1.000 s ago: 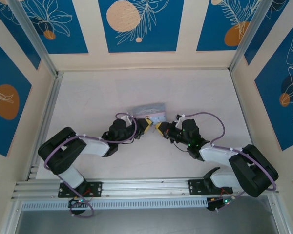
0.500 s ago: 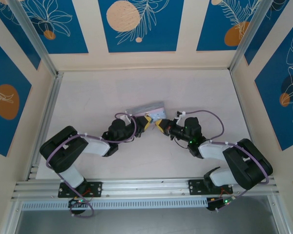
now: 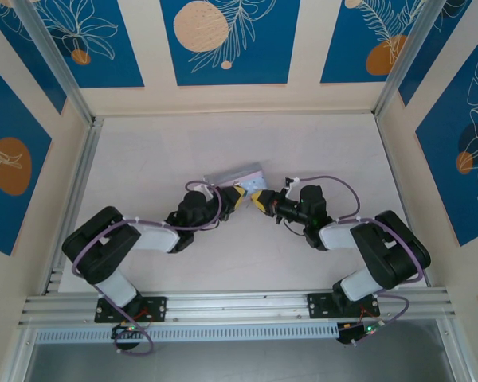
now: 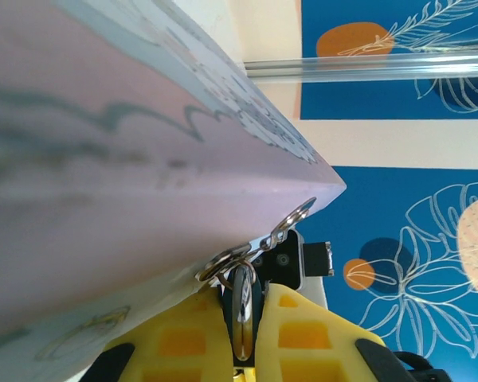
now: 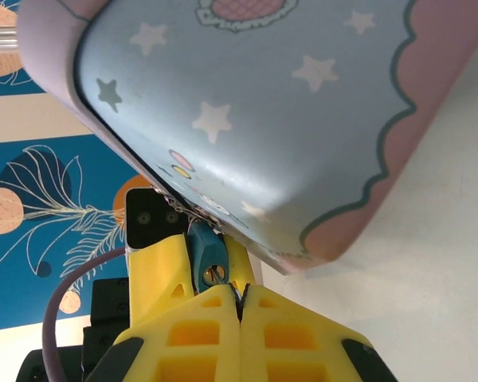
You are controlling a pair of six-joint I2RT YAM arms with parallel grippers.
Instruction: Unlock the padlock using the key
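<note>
My left gripper (image 4: pixel 243 318) clamps the padlock (image 5: pixel 208 256), low centre of the right wrist view, under the tin (image 5: pixel 247 103). My right gripper (image 5: pixel 239 306) pinches what looks like the key (image 5: pixel 215 274), tip at the keyhole. A skewed push could jam it or wrench the lock loose.

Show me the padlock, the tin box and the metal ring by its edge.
padlock (image 5: pixel 207 256), right wrist view, on its teal body above the keyhole.
tin box (image 5: pixel 271 119), right wrist view, on its starry blue face.
metal ring (image 4: pixel 221 261), left wrist view, on the ring's band at the tin's edge.
</note>
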